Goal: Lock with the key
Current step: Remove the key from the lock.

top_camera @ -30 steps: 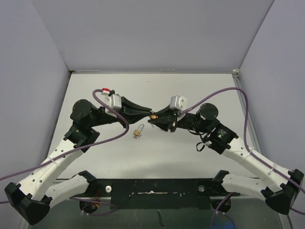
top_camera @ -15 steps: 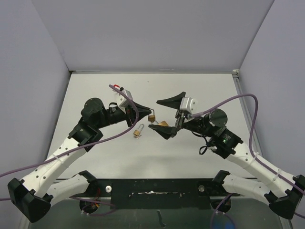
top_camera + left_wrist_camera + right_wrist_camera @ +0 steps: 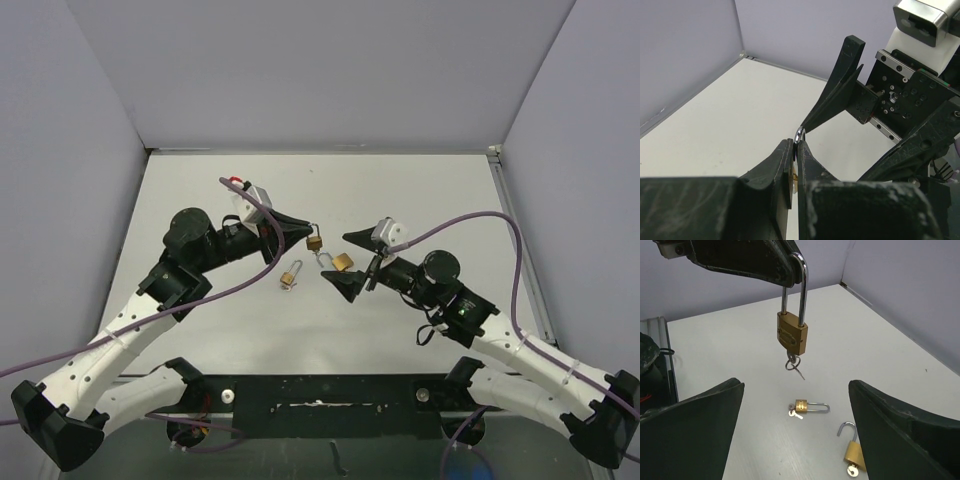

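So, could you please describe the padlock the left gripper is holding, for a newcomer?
Over the middle of the white table, find the shut black left gripper. A small brass padlock hangs from it by its steel shackle, a small key dangling below. The two other brass padlocks lie flat on the table; only this one is in the air.

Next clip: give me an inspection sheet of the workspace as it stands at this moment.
Surface: white table.
Job's things: hanging padlock with a key in its underside; far padlock and near padlock lie on the table, each keyed, the far one's shackle open.
Clutter: nothing seen.
Grippers: left gripper jaws shut on the hanging padlock's shackle; right gripper jaws open, empty, facing it.
Cables: purple cables run along both arms.
Surroundings: plain walls on three sides.
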Robot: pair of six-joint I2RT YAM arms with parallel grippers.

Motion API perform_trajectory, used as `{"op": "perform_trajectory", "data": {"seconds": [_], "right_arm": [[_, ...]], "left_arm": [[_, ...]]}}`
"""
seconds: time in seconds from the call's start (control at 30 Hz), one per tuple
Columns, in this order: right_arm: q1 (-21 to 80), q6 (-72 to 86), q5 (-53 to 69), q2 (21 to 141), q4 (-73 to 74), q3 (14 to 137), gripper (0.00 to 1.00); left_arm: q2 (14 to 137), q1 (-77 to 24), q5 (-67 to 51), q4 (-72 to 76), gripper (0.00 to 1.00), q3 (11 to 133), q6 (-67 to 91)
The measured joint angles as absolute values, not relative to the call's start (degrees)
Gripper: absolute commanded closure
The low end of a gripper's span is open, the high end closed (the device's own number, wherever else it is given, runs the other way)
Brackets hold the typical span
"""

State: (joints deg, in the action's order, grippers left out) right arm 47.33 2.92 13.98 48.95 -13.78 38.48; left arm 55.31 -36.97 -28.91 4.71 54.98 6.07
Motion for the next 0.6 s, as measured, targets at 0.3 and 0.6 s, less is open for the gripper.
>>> {"op": "perform_trajectory", "data": {"seconds": [0.3, 0.6], "right_arm": [[47.3, 4.7, 14.1, 50.9, -18.7, 37.5, 0.38], [47.3, 5.0, 13.7, 54.5, -22.7, 37.5, 0.42]], "left_arm": [[55.3, -37.0, -29.3, 4.7, 1.0, 55.0, 8.4], [55.7, -37.0, -30.3, 5.0, 1.0, 55.0, 10.1]]}}
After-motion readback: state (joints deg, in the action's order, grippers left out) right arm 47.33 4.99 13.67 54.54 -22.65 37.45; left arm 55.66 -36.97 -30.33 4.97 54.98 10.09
